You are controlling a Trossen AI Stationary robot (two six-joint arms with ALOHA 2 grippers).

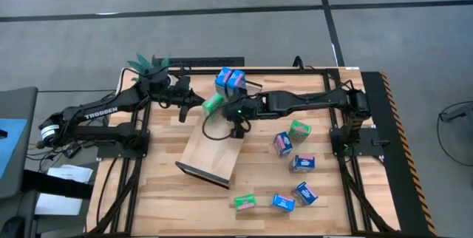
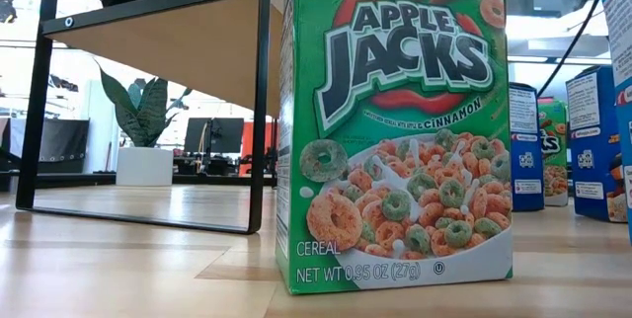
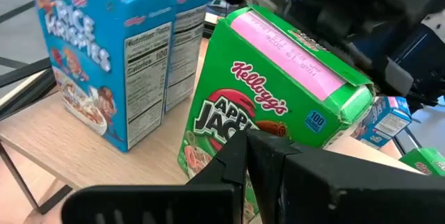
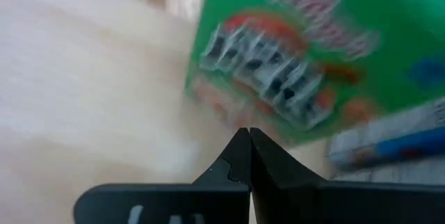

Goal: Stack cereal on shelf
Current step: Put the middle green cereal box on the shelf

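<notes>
The shelf (image 1: 211,153) is a light-wood board with dark end pieces, lying slantwise at mid table. Two blue cereal cartons (image 1: 230,80) stand upright on its far end (image 3: 104,50). Beside them a green cereal carton (image 1: 213,103) leans tilted on the board (image 3: 278,106). My left gripper (image 1: 199,105) is shut at the carton's left side. My right gripper (image 1: 225,111) is shut at its right side, with its dark body over the carton's top (image 3: 334,15). Several more cartons lie loose on the table. My left gripper's shut fingertips (image 3: 250,140) point about level from the table's left at the lower front face (image 3: 215,123) of the green carton. The fingers hide the spot, so I cannot tell whether they touch. My right gripper's shut fingertips (image 4: 249,137) point slanting down from the right at the carton's printed face (image 4: 278,71). The view is blurred, so I cannot tell whether they touch.
Loose blue cartons (image 1: 283,143) (image 1: 302,162) (image 1: 304,192) (image 1: 282,202) and green ones (image 1: 299,128) (image 1: 244,202) lie on the table's right and near parts. One green carton (image 2: 395,130) stands close before the low camera. The shelf's dark end frame (image 2: 262,101) stands left of it.
</notes>
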